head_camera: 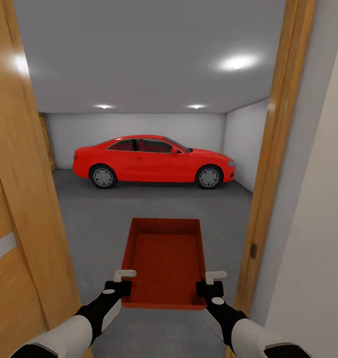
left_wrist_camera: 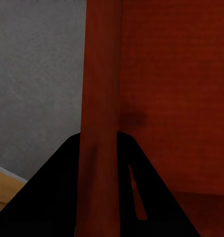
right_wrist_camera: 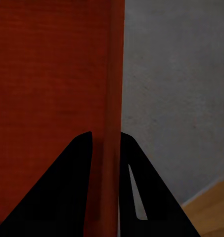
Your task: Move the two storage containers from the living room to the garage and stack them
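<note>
Head view: orange-red storage container (head_camera: 164, 261) carried level in a wooden doorway (head_camera: 276, 149), above grey garage floor (head_camera: 99, 214); left claw (head_camera: 120, 284) and right claw (head_camera: 211, 286) at its near corners; red car (head_camera: 153, 161) parked beyond.

Left wrist view: left claw (left_wrist_camera: 98, 163) pinching container wall (left_wrist_camera: 99, 98).

Right wrist view: right claw (right_wrist_camera: 106, 163) pinching opposite wall (right_wrist_camera: 112, 89).
</note>
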{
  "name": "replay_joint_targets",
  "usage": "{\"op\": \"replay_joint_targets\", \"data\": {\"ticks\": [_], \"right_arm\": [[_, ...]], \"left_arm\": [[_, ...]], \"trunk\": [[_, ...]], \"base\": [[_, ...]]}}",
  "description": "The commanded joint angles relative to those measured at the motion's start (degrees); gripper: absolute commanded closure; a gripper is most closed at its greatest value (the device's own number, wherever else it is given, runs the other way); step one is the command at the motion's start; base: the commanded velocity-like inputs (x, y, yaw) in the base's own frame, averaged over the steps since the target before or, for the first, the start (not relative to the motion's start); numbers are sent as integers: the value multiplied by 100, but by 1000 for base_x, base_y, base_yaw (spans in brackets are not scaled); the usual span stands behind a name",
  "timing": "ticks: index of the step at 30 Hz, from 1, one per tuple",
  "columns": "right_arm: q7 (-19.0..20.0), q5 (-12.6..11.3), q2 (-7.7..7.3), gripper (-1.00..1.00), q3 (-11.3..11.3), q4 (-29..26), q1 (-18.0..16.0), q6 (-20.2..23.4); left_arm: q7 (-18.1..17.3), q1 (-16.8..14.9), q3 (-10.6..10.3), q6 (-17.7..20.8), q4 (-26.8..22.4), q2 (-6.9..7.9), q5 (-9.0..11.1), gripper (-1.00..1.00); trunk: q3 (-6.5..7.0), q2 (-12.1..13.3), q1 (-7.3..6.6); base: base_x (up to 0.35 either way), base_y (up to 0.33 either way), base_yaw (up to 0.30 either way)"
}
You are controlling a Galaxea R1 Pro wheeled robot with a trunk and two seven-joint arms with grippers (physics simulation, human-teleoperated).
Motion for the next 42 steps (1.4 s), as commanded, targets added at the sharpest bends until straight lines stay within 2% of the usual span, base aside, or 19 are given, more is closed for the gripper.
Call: {"op": "replay_joint_targets", "data": {"ticks": [1,9,24,31,42], "right_arm": [[-67,9,-144,100,-45,8,-1,-9],[-67,9,-144,100,-45,8,-1,-5],[-67,3,-144,100,-45,8,-1,-8],[-67,9,-151,100,-45,8,-1,-14],[-67,13,-151,100,-45,8,-2,-11]], "left_arm": [[308,-11,471,14,-18,39,-40,100],[308,-11,471,15,-5,39,-40,100],[308,-10,470,15,-1,39,-40,100],[308,-11,471,14,-1,39,-40,100],[308,-9,471,15,-9,39,-40,100]], "trunk": [[-10,-9,2],[-10,-9,2],[-10,-9,2],[-10,-9,2],[-10,-9,2]], "base": [[9,8,-1],[83,2,0],[315,0,1],[321,0,157],[321,0,13]]}}
